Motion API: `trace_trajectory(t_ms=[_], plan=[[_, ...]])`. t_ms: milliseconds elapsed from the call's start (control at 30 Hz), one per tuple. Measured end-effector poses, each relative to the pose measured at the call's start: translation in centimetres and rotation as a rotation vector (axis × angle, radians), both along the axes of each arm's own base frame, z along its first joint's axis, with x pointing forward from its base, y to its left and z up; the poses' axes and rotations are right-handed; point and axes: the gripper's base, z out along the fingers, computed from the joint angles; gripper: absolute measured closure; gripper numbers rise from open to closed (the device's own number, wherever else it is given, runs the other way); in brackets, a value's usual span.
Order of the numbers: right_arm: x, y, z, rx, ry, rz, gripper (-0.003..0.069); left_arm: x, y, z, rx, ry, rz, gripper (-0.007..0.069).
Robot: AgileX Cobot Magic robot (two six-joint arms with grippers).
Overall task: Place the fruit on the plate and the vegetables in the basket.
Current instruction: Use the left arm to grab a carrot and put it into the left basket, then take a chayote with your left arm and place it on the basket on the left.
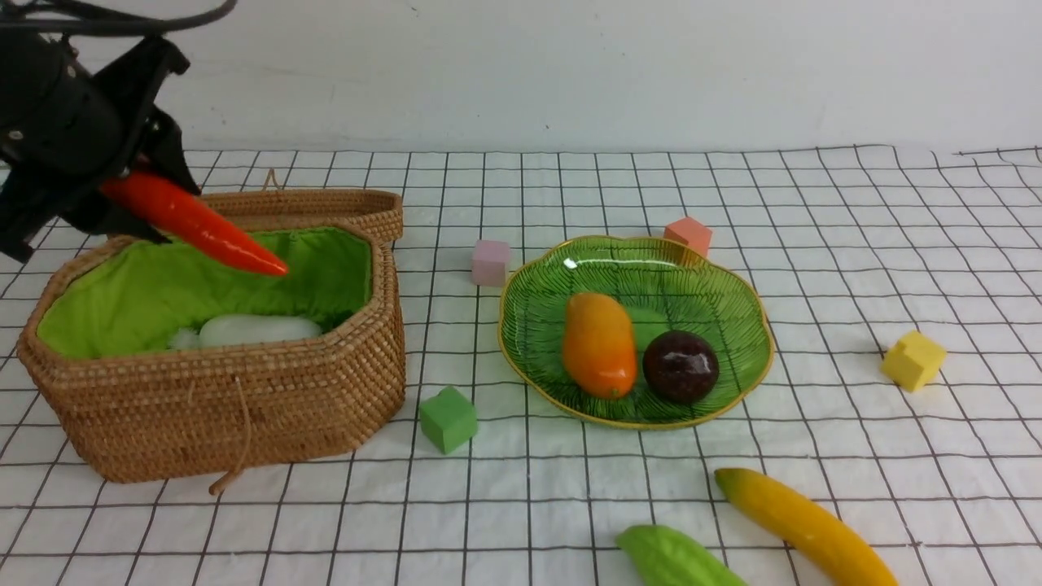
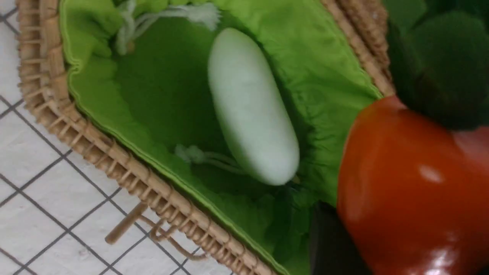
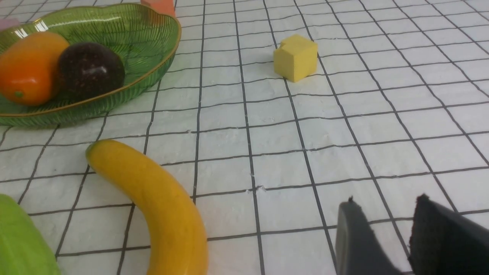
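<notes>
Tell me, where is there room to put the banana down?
The plate has a bare far half, behind the mango and mangosteen. So is the cloth between plate and yellow cube. It is crowded near the front, where banana and gourd lie close together.

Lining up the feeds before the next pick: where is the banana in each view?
Front view: banana on the cloth, near edge, right of the gourd.
Left wrist view: not in it.
Right wrist view: banana beside the gourd, short of the plate.
Shared landmark, front and right wrist: the plate holding the mango.
</notes>
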Motion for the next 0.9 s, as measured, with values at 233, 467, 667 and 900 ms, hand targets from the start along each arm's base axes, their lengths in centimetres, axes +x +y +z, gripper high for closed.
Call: trace_trajectory(t_ms=[233, 467, 667, 900], plan=[[0.0, 0.0, 0.0, 0.000, 0.000, 0.000, 0.0421, 3.3, -0.4, -4.6, -0.112, 0.075, 0.042, 0.0156], [0.0, 0.0, 0.0, 0.000, 0.000, 0.000, 0.0421, 3.5, -0.6, -4.4, -0.110, 0.058, 0.001, 0.0001], [0.0, 0.0, 0.0, 0.000, 0.000, 0.000, 0.0421, 0.6, -5.9, -1.3, -0.010, 0.029, -0.433, 0.0045], [0.0, 0.0, 0.0, 0.000, 0.000, 0.000, 0.0421, -6.8, -20.4, -1.7, 0.037, 0.063, -0.880, 0.0076]])
